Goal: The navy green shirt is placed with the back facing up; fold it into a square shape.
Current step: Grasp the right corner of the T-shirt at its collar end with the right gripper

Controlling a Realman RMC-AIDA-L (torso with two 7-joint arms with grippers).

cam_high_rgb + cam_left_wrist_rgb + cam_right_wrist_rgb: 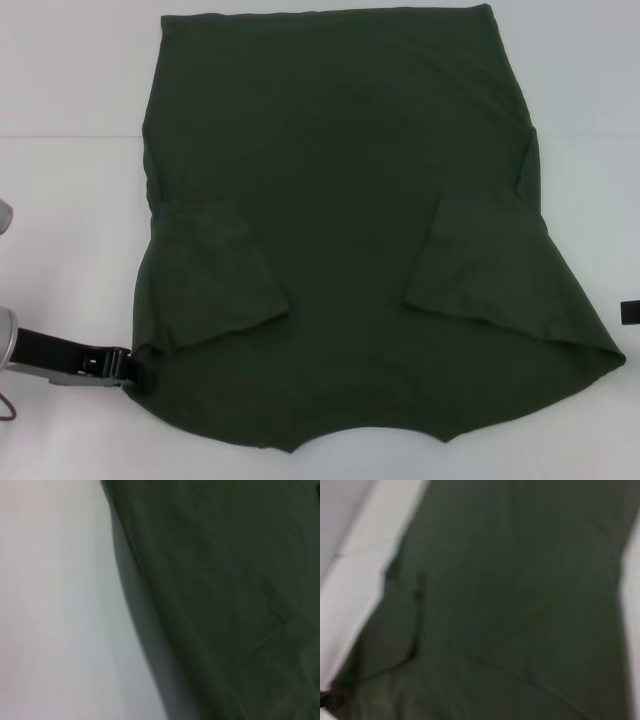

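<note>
On the white table (pixel 60 200), the dark olive-green cotton shirt (pixel 340 220) is seen with both sleeves folded in; lengthwise folds are judged outstanding. The left gripper (pixel 128 368) touches its near corner, the right gripper (pixel 629 311) sits at the edge; finger states cannot be told.

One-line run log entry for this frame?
shirt: flat, sleeves folded in | left hand: at near-left shirt corner | right hand: at right edge

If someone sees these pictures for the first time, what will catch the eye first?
The navy green shirt dominates, spread flat across the white table, with both sleeves folded inward onto its body. Next, the left gripper at the shirt's near left corner. The right gripper barely shows at the right edge.
</note>
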